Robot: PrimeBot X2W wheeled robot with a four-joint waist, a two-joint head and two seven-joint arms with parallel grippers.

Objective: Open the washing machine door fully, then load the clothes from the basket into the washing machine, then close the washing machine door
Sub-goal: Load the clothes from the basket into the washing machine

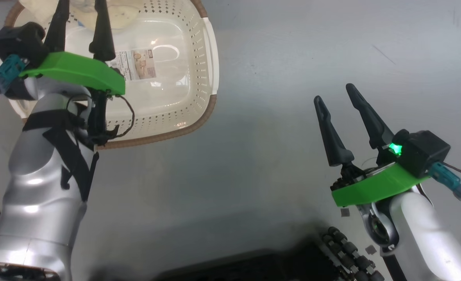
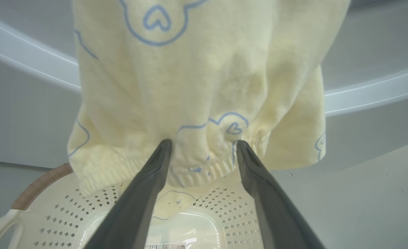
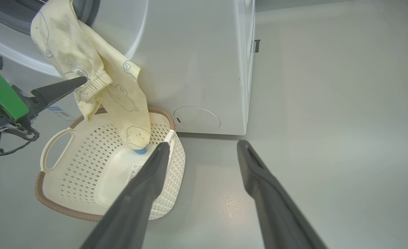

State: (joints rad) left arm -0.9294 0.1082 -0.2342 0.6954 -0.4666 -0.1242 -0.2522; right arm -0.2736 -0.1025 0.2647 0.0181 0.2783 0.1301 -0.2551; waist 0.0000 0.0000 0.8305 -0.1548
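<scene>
Clothes [image 3: 86,83] hang from washing machine [image 3: 197,62] into basket [image 3: 79,166]; left gripper [image 2: 204,145], right gripper [image 3: 203,144] both wide.

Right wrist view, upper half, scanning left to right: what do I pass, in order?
Left pincer → pale yellow clothes → white washing machine → bare grey floor.

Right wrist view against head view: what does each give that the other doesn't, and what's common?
Right wrist view adds the washing machine and the clothes draped from its mouth down into the basket. Head view adds the left forearm and the open right gripper, apart from the basket over the floor. Both: the basket, and the open left gripper at the clothes.
</scene>
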